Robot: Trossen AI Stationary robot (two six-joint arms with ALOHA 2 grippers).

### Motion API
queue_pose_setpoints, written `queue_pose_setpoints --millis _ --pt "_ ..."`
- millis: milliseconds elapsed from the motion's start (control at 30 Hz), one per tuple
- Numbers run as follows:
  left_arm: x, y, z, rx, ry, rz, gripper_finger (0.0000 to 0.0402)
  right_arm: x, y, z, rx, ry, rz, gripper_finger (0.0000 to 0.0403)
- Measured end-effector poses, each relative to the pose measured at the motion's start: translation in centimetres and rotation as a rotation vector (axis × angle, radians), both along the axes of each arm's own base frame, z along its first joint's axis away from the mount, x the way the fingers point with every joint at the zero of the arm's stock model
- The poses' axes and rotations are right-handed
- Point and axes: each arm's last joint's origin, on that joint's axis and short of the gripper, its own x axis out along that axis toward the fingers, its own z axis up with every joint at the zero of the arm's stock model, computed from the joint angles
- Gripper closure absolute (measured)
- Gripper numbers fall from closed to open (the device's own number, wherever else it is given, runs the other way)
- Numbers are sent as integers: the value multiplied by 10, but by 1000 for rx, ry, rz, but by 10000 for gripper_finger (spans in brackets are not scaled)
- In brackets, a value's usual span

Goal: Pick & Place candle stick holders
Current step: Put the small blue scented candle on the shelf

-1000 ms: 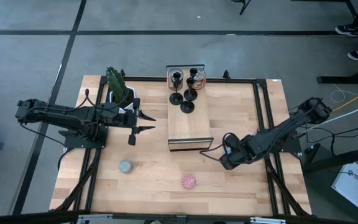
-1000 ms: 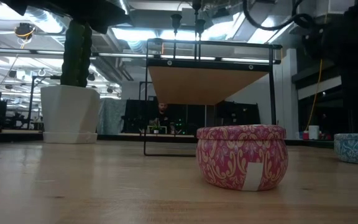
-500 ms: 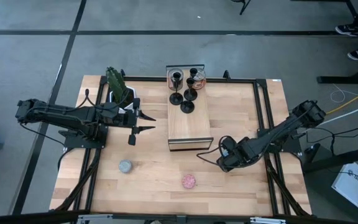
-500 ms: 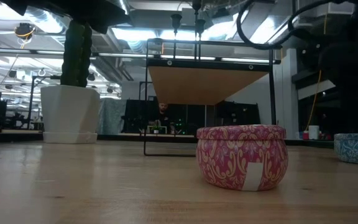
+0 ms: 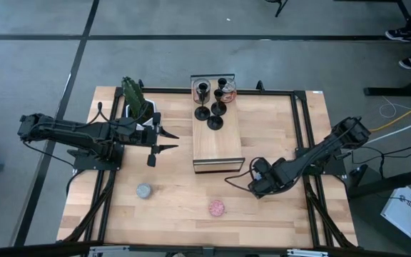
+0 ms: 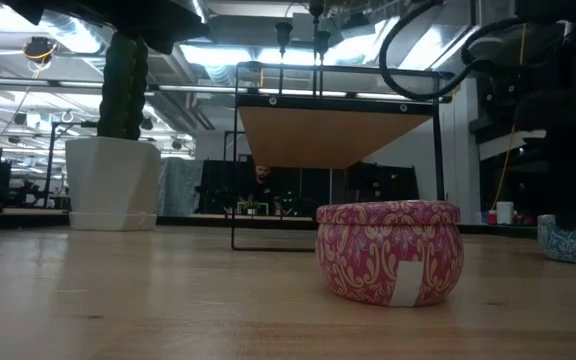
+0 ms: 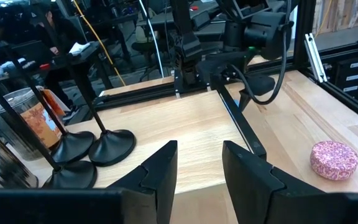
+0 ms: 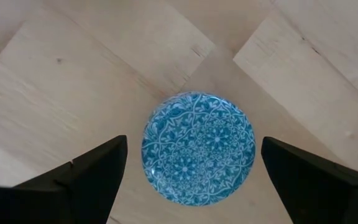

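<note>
Several black candle stick holders (image 5: 215, 107) stand on their round bases at the far end of a raised wooden shelf (image 5: 218, 146); their bases and stems show in the left wrist view (image 7: 98, 146). My left gripper (image 5: 171, 141) is open and empty, held level to the left of the shelf and pointing at it (image 7: 201, 171). My right gripper (image 5: 254, 185) points down, open, its fingers standing on either side of a blue patterned tin (image 8: 199, 148) without touching it. The tin rests on the table (image 6: 573, 238).
A pink tin (image 5: 216, 208) sits near the front edge, close in the low view (image 6: 388, 252). A grey tin (image 5: 143, 190) lies at the front left. A potted cactus (image 5: 135, 100) stands at the far left. A shiny tin (image 7: 17, 121) stands by the holders.
My right gripper has moved a little down toward the blue tin. My left arm has kept still.
</note>
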Motion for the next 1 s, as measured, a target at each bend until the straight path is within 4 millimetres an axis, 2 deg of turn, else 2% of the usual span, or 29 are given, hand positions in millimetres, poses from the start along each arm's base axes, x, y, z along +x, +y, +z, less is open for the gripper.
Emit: queue_pose_setpoints --millis 567,700,900,1000 --pt "0 0 0 0 0 0 277 9 6 -14 19 -4 28 31" --pt "0 0 0 0 -1 0 279 9 7 -14 48 11 47 54" --pt "0 0 0 0 0 0 277 9 7 -14 64 19 51 116" --pt "0 0 0 0 0 0 278 8 8 -14 77 26 50 118"
